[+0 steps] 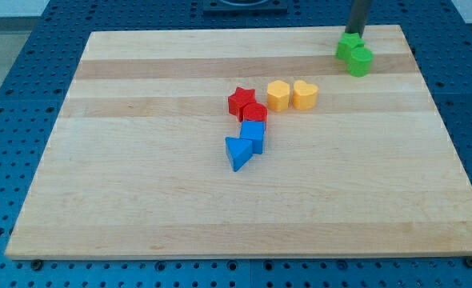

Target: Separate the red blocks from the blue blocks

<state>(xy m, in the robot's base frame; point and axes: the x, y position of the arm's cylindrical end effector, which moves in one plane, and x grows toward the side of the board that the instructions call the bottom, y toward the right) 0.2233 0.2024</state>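
A red star block (239, 101) and a second red block (254, 113) sit touching near the board's middle. Right below them a blue block (254, 134) touches the red one, and a blue triangular block (238, 152) lies at its lower left. The four form one chain running down the view. My tip (354, 34) is far off at the view's top right, at the upper edge of two green blocks (354, 53).
Two yellow blocks, a hexagon-like one (278, 95) and a heart-like one (304, 94), stand side by side just right of the red blocks. The wooden board (140, 176) lies on a blue perforated table.
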